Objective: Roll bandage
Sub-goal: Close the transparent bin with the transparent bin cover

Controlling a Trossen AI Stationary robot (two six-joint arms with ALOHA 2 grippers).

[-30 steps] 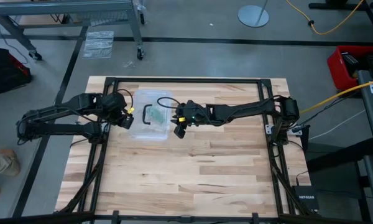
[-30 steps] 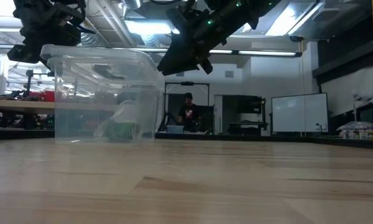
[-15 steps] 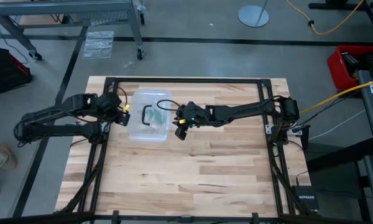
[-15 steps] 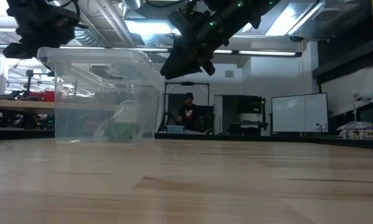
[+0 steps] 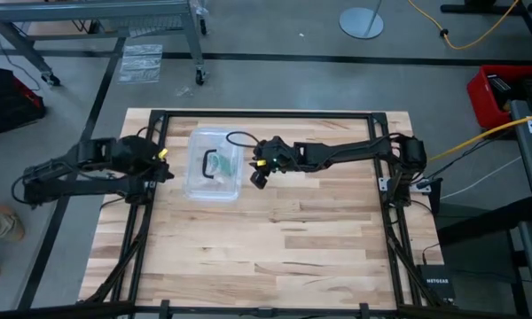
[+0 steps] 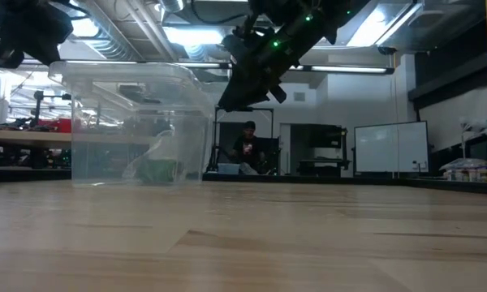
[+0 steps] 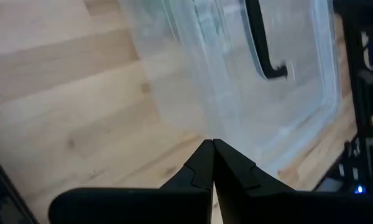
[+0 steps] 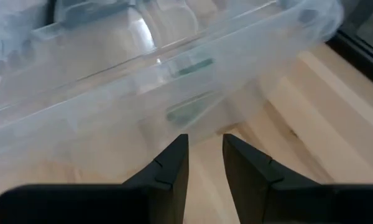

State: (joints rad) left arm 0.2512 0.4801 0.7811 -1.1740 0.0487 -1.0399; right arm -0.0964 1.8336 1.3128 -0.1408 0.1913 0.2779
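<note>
Hanging above the table just off the right side of a clear plastic box, the right gripper has its two dark fingers parted by a narrow gap with nothing between them; bare wood shows through that gap in the right wrist view. In the low view this gripper sits raised, near the level of the box's upper rim, with small green lights glowing on the arm behind it. On the other side of the box, the left gripper is drawn back a little from the box's left wall, its fingers pressed together into one point and holding nothing; the left wrist view looks past that point at the box's clear wall and a black curved handle on it. The bandage lies inside the box, a bright green bundle seen from above beside the black handle; through the clear wall in the low view it rests on the box floor, towards the right half. Neither gripper touches the box or the bandage. Beyond the table, in the room behind, a person stands at a bench
</note>
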